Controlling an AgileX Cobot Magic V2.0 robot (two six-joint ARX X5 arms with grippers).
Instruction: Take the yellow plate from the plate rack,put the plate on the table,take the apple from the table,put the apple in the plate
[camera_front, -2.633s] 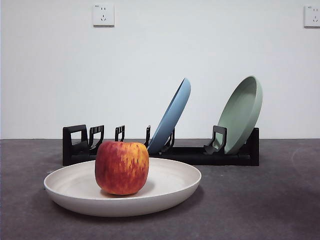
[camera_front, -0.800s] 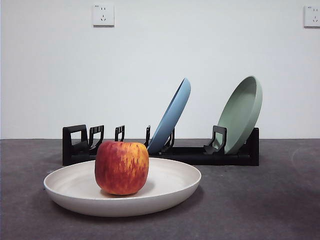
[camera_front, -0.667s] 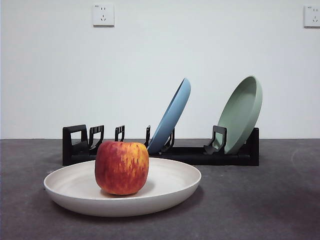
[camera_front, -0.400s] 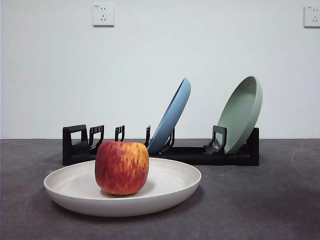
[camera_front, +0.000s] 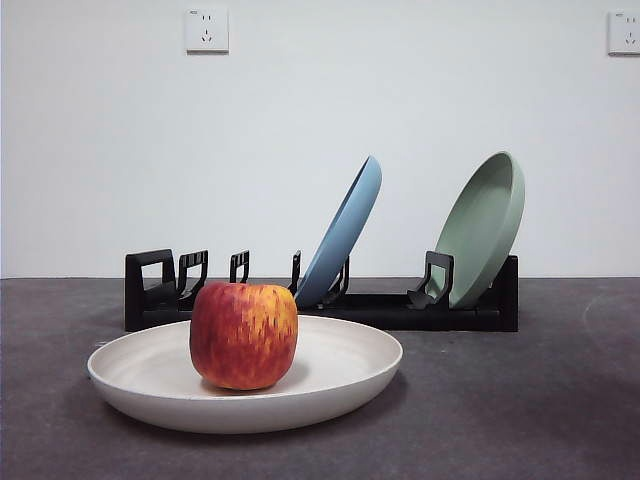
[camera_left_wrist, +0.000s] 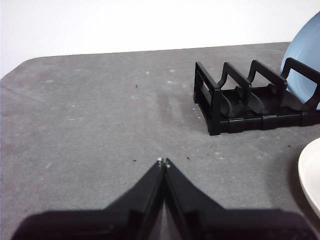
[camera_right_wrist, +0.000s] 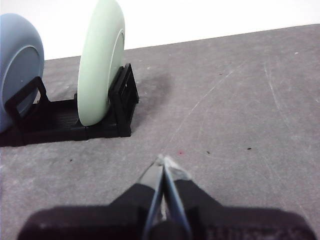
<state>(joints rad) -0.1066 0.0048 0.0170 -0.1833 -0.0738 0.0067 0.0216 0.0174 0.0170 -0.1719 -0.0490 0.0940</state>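
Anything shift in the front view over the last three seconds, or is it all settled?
Nothing visibly changed. The apple sits in the yellow plate on the table as before, and the blue plate and green plate lean in the plate rack as they did. Neither arm enters the front view.

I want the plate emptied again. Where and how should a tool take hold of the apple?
Grip the apple across its blocky sides, probably from above: it stands upright in the yellow plate, whose raised rim would hinder a low sideways approach.
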